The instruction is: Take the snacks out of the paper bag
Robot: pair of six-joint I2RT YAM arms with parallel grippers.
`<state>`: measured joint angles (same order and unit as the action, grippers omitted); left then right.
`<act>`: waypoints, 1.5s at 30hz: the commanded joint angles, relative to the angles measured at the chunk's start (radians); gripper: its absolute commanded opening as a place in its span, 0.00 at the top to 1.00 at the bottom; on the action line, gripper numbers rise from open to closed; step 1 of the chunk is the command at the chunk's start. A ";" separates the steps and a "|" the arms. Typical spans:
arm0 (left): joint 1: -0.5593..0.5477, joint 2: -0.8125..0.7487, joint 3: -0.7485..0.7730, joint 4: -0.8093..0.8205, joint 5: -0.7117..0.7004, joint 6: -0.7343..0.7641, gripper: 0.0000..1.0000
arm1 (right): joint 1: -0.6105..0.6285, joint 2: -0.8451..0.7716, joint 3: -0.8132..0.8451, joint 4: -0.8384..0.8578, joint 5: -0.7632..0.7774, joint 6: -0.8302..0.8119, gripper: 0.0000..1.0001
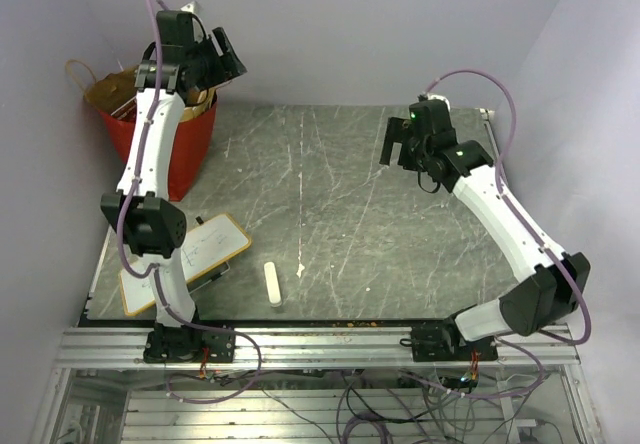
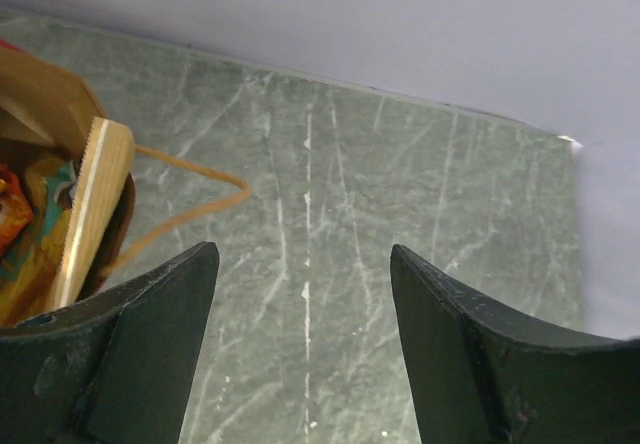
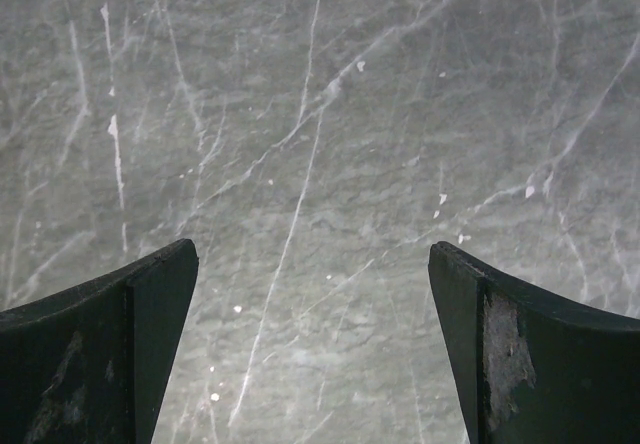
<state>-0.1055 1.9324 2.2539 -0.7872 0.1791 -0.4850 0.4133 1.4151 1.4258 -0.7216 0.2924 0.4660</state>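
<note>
The left pincer (image 2: pixel 303 264) hangs wide open and empty, close by the open top of the red paper bag (image 1: pixel 185 154). The bag stands at the far left corner of the counter (image 1: pixel 330 194), with colourful snacks (image 2: pixel 25 234) inside. The right pincer (image 3: pixel 312 254), also spread wide, holds nothing above the counter.

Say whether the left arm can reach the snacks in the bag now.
Probably yes: the left gripper hangs open beside the paper bag, whose mouth gapes uncovered with snacks showing inside.
</note>
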 commanded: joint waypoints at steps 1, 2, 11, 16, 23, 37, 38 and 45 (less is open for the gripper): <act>0.007 0.033 0.070 0.014 -0.078 0.072 0.20 | -0.007 0.029 0.045 0.064 0.048 -0.090 0.00; 0.007 0.031 0.054 0.020 -0.098 0.079 0.20 | -0.008 0.034 0.045 0.073 0.054 -0.108 0.00; 0.015 0.056 -0.018 0.037 -0.209 0.082 0.22 | -0.018 0.072 0.091 0.119 0.084 -0.201 0.00; 0.019 0.145 0.083 0.008 -0.196 0.092 0.24 | -0.018 0.071 0.072 0.130 0.086 -0.210 0.00; 0.024 0.209 0.113 0.023 -0.163 0.117 0.37 | -0.019 0.065 0.056 0.141 0.135 -0.226 0.00; 0.131 -0.018 -0.009 0.406 0.081 -0.170 0.93 | -0.021 0.109 0.107 0.124 0.099 -0.215 0.00; 0.125 -0.026 -0.046 0.457 0.121 -0.200 0.93 | -0.021 0.112 0.103 0.127 0.092 -0.212 0.00; -0.063 0.068 -0.085 0.488 0.224 -0.318 0.93 | -0.021 0.163 0.140 0.111 0.027 -0.193 0.00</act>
<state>-0.0021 1.9770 2.1380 -0.4767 0.2493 -0.6888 0.3985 1.5459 1.5173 -0.6056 0.3611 0.2565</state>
